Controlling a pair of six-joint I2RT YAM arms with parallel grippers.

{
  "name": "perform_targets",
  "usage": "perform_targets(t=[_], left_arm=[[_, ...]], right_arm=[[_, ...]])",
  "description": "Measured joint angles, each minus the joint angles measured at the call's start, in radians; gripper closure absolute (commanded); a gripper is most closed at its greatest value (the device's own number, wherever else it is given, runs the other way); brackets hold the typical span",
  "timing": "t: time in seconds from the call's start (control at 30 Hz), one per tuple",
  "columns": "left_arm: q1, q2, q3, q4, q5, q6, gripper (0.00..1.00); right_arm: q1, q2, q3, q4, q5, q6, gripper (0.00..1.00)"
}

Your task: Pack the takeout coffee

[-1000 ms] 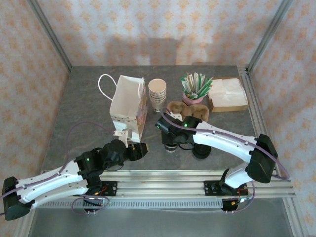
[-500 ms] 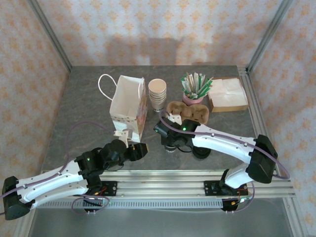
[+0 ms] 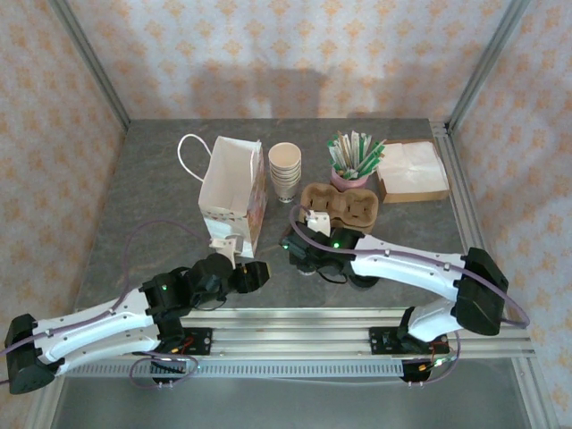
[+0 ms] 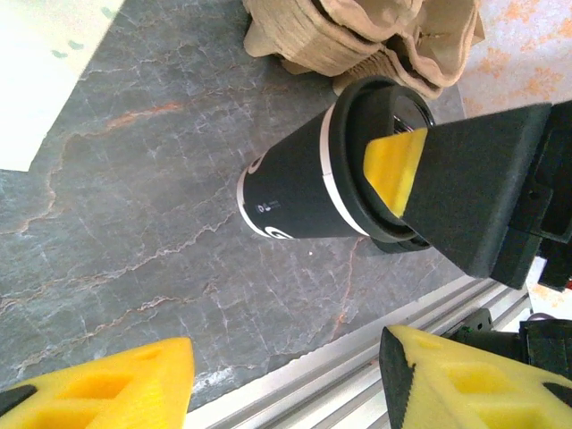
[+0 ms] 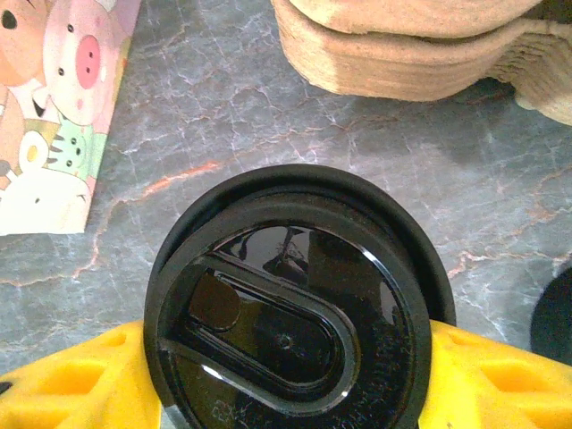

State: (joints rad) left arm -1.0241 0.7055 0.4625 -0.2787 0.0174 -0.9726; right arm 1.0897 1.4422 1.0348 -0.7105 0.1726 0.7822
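The takeout coffee is a dark cup with a black lid, standing on the grey table between the paper bag and the front rail. My right gripper reaches down over it, with a yellow finger pressed against each side of the lid. From the left wrist view one yellow pad lies against the lid's rim. In the top view the right gripper covers most of the cup. My left gripper hovers to the left of the cup near the front edge, open and holding nothing.
Behind the cup lies a brown pulp cup carrier. A stack of lidless beige cups, a pink pot of stirrers and a napkin box stand further back. A low stack of black lids sits right of the cup.
The right gripper has lowered slightly over the cup. The left arm has barely moved.
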Motion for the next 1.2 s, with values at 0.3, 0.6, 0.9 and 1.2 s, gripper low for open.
perform_targets(t=[0.3,0.6,0.9,1.2], left_arm=[[-0.060,0.031,0.000,0.015,-0.021,-0.019,0.42],[-0.100,0.101,0.048,0.007,-0.060,-0.023,0.42],[-0.115,0.120,0.081,0.006,-0.088,-0.026,0.42],[-0.115,0.121,0.100,-0.011,-0.124,-0.041,0.43]], right_arm=[[0.000,0.011,0.028,-0.005,0.003,0.003,0.34],[0.001,0.023,0.094,-0.136,-0.010,0.056,0.21],[0.001,-0.007,0.096,-0.127,-0.060,0.106,0.18],[0.001,-0.029,0.096,-0.118,-0.041,0.119,0.20]])
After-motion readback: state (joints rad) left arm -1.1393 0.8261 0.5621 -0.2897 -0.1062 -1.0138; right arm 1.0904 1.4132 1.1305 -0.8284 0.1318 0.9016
